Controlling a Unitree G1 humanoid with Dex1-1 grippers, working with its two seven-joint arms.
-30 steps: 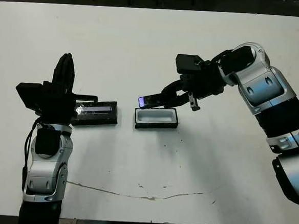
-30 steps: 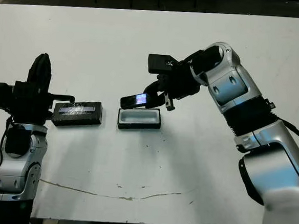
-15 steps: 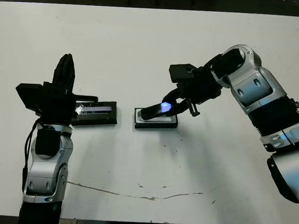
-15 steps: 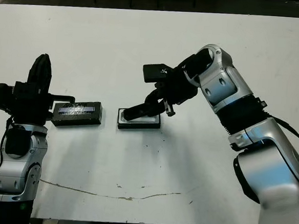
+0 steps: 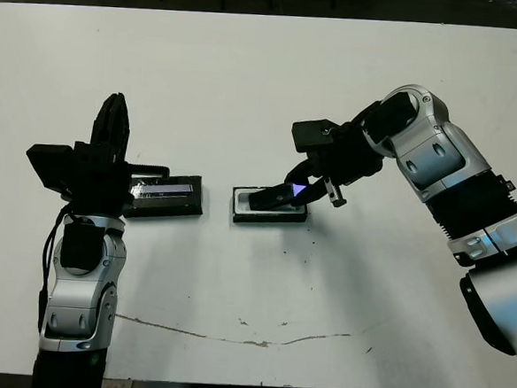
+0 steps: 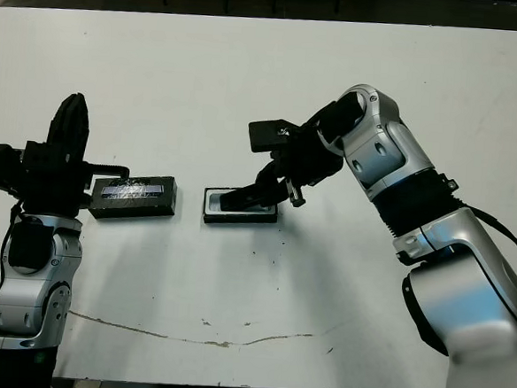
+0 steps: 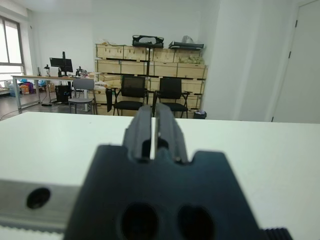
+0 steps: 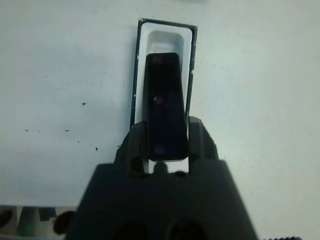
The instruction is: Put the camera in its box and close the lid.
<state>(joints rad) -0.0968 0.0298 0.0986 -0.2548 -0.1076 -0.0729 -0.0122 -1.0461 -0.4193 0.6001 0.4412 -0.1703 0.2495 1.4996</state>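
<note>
Left gripper [image 5: 112,126] upright near the table's left edge, fingers pressed together, empty. Lid [image 5: 163,196] flat just beside it. Box [image 5: 270,207] mid-table, apart from lid. Right gripper [image 8: 165,142] clamped on camera [image 8: 163,100], camera tilted low into box, screen end raised.

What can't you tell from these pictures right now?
- Whether the camera sits flat in the box: head views too small, right end effector hides its near end.
- The lid's left end: the left end effector hides it in the head views.
</note>
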